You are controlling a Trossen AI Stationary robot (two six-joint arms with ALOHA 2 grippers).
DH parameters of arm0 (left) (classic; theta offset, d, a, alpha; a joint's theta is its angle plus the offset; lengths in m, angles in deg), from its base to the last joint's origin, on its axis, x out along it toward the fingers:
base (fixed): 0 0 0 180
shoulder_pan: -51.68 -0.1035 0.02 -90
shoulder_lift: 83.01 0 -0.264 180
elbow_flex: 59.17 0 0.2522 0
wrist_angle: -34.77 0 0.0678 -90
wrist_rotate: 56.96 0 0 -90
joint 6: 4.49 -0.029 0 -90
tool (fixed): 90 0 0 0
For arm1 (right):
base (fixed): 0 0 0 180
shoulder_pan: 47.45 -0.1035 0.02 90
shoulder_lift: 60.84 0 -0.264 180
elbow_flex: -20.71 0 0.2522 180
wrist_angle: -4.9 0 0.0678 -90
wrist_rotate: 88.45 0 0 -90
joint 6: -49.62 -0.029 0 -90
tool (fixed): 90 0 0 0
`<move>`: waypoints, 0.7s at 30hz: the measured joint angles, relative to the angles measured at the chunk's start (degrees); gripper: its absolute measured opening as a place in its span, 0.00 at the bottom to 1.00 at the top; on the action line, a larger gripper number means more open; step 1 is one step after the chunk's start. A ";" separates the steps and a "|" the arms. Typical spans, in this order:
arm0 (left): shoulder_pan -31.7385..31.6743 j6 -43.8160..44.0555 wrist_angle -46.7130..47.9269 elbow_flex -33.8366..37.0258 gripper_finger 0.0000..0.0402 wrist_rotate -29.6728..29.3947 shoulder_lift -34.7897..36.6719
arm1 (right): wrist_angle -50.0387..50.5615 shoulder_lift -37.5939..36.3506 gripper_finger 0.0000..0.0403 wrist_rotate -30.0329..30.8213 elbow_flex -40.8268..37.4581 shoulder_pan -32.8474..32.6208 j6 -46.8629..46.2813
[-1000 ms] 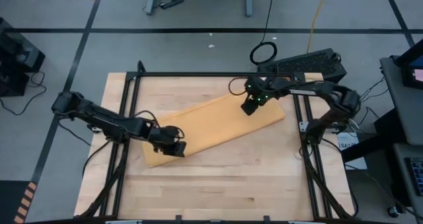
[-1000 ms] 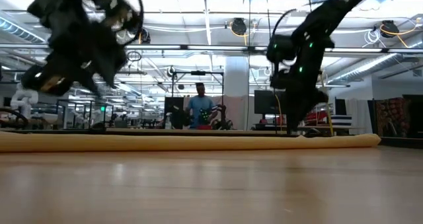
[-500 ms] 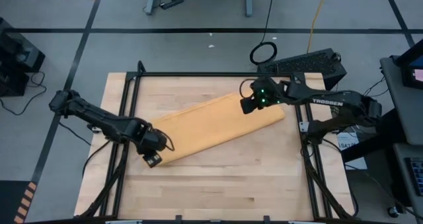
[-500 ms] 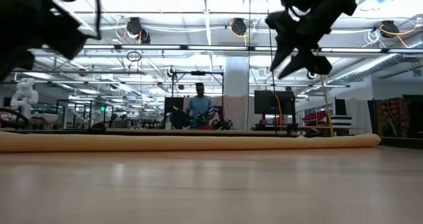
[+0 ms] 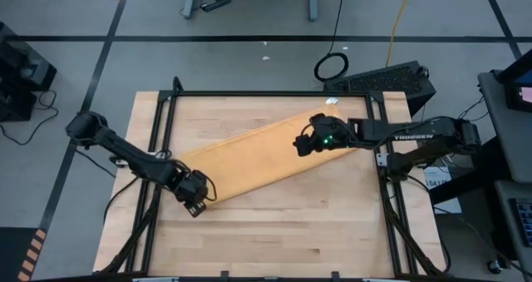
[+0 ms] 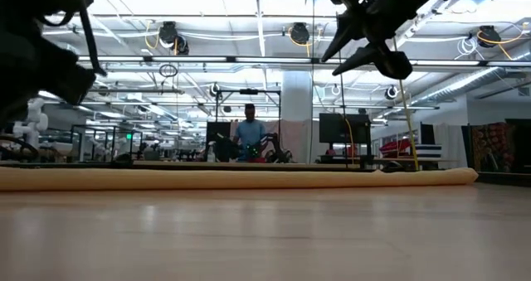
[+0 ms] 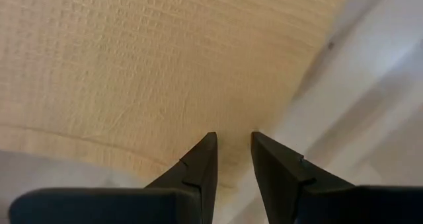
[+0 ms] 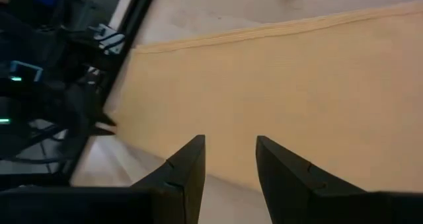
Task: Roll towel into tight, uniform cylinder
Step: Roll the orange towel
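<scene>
Careful: your left gripper [image 5: 199, 200] and right gripper [image 5: 301, 143], both slightly parted and empty, hover over the flat mustard-yellow cloth towel [image 5: 258, 157]. Grab its ends unevenly and you will likely roll a skewed, loose cylinder.

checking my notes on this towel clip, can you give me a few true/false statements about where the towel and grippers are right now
1. The towel lies flat and diagonal on the table. True.
2. The towel is already rolled into a cylinder. False: it is spread out, unrolled.
3. The left gripper is at the towel's lower left end. True.
4. The right gripper is clamped on the towel. False: its fingers stand apart with nothing between them, above the cloth.
5. A person shows in the room behind the table. True.
6. The left gripper holds a fold of cloth. False: its fingers are apart and empty.
</scene>
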State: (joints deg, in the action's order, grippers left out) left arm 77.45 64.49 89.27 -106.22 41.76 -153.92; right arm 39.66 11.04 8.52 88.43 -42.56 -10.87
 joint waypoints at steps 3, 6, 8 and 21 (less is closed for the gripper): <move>0.99 2.65 -4.91 1.28 0.24 -0.89 -1.90 | -0.02 0.00 0.31 0.87 0.02 -1.71 -1.54; 1.40 4.18 -10.49 1.47 0.24 -1.36 -4.03 | 0.09 0.00 0.31 0.89 0.02 -3.23 -1.88; 1.40 4.21 -15.64 1.47 0.24 -1.35 -5.69 | 0.07 0.17 0.31 0.91 0.04 -4.27 -1.88; -0.23 3.80 -35.48 -1.04 0.24 1.17 -12.30 | 0.33 0.24 0.31 2.23 0.09 -9.36 -1.88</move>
State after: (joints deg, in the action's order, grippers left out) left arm 77.22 68.29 53.79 -107.26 42.93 -166.22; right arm 39.98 11.28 10.75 88.51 -51.92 -12.75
